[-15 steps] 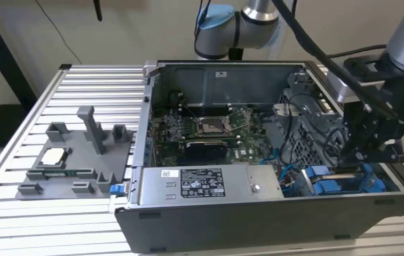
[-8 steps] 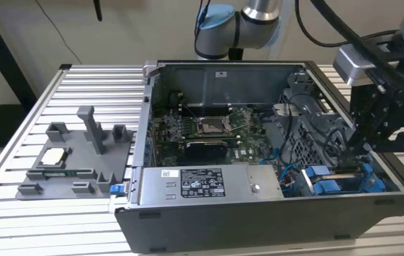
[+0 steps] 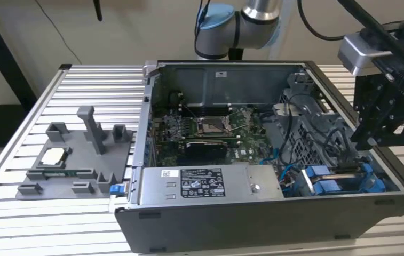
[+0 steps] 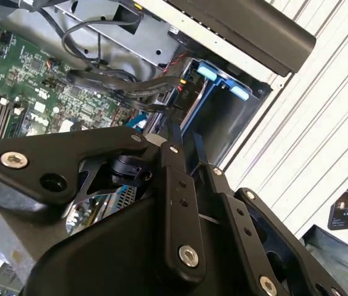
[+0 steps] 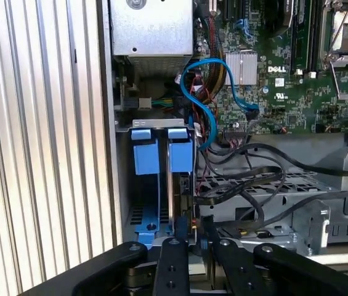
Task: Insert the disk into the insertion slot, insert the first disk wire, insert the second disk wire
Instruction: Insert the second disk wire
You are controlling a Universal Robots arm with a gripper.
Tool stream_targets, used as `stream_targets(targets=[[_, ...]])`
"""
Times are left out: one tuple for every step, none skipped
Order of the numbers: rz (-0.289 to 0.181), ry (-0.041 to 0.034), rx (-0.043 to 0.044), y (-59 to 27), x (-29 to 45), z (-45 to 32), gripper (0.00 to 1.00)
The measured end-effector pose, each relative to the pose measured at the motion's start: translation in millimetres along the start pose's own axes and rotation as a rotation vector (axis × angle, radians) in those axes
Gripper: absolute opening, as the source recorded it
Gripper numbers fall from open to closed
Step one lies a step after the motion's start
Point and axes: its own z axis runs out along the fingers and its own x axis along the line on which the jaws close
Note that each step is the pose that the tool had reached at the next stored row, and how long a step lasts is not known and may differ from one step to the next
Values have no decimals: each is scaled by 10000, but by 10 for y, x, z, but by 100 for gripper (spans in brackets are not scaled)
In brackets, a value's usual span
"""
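Open computer case (image 3: 273, 213) was set on slatted table (image 3: 16, 213); fixture tray (image 3: 73, 170) lay beside it toward the exterior view's left. Disk (image 3: 330, 186) was seated in insertion slot (image 3: 358, 173), power supply (image 3: 202, 184) alongside, motherboard (image 3: 209, 128) behind.

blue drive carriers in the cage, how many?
2. In the first wrist view they sit side by side in the drive cage: one blue carrier nearer the case wall, the other toward the motherboard, just ahead of the hand. More may be hidden.
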Motion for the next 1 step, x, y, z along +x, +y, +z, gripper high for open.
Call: stream_targets(targets=[[0, 0, 0, 0, 0, 0, 24]])
